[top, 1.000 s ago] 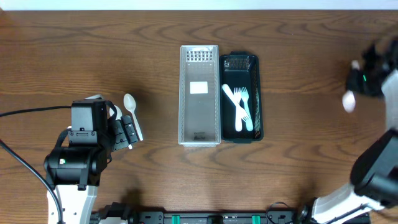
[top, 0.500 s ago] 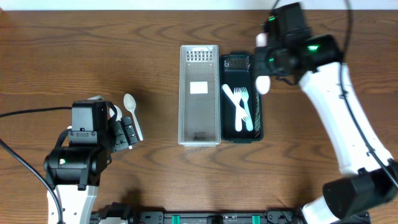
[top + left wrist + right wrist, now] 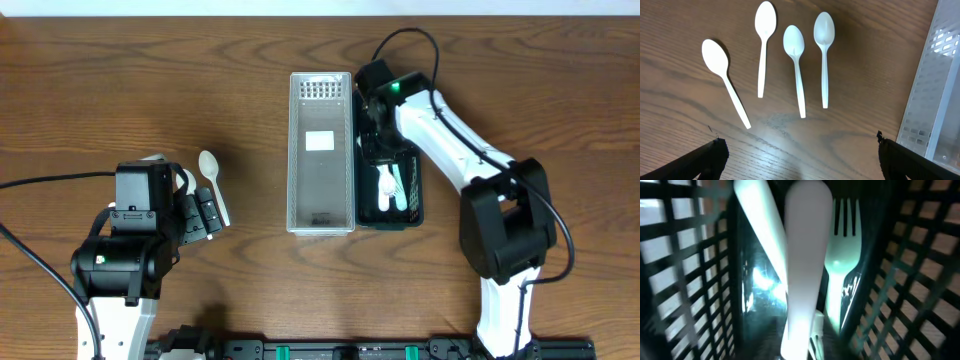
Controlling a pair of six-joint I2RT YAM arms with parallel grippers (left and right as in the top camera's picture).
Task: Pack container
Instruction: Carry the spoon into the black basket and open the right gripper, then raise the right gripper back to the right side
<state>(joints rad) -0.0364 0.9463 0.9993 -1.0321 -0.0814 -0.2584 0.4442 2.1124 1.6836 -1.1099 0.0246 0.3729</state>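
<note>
My right gripper [image 3: 378, 150] is down inside the black mesh basket [image 3: 416, 205]. In the right wrist view it [image 3: 807, 352] is letting go of a white plastic utensil [image 3: 807, 255], which hangs over white forks [image 3: 842, 245] lying on the basket floor. These forks [image 3: 392, 190] also show in the overhead view. The clear container [image 3: 294, 150] stands against the basket's left side. My left gripper [image 3: 800, 162] is wide open and empty, well above the table. Several white spoons [image 3: 797, 60] lie ahead of it. The overhead view shows only one whole spoon [image 3: 208, 165] beside my left gripper [image 3: 205, 215].
The clear container's perforated wall [image 3: 935, 80] is at the right edge of the left wrist view. The basket's mesh walls [image 3: 680, 265] close in on both sides of my right gripper. Bare wooden table [image 3: 120, 80] surrounds the containers.
My right arm swung in from the far right with the white utensil and lowered it into the black basket. The left arm and the spoons have not moved.
</note>
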